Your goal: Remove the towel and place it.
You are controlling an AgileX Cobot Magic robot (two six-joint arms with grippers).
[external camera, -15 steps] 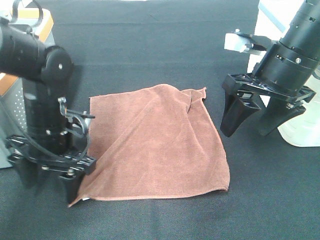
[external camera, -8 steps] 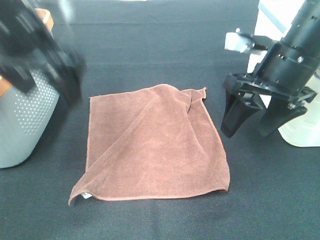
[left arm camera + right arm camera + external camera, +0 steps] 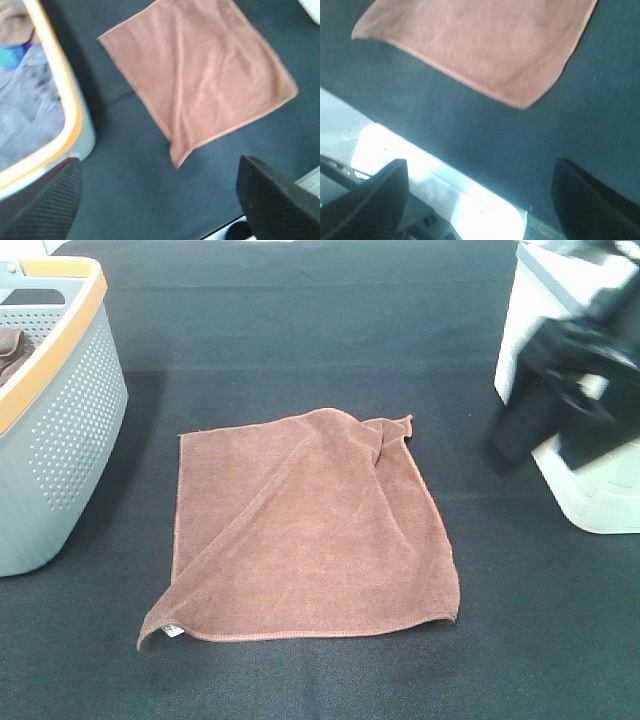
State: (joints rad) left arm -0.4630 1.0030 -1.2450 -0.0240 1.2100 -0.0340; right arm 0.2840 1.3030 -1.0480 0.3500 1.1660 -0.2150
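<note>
Towel (image 3: pixel 315 530), brown, lies spread on the black table cover (image 3: pixel 330 330), roughly square. Nearest the high camera, its front hem runs straight, and its front-left corner (image 3: pixel 158 632) is curled up slightly with a small white tag showing. A diagonal crease runs from that corner toward the far right. The far-right corner (image 3: pixel 390 430) is folded over on itself into a small bunched flap. Nothing touches the towel.

Left gripper (image 3: pixel 160 200): not seen in the high view. In its wrist view both black ribbed fingers (image 3: pixel 45 205) sit wide apart at the frame edges, nothing between them; it is well above the cloth, with the towel (image 3: pixel 200 75) and the basket rim below.

Left of the towel, apart from it: grey perforated laundry basket (image 3: pixel 70 440) with an orange rim (image 3: pixel 60 350). The wrist view shows fabric inside, grey, blue and brown pieces (image 3: pixel 22 90).

Right gripper (image 3: pixel 545 405): a motion-blurred dark shape at the right edge of the high view, in front of a white container (image 3: pixel 600 495), well clear of the towel. Its wrist view shows two dark fingers (image 3: pixel 370 200) spread wide, empty, with the towel's edge (image 3: pixel 485 45) and a bright white surface (image 3: pixel 445 195) below.

Farther back: bare black cover up to the far edge.
</note>
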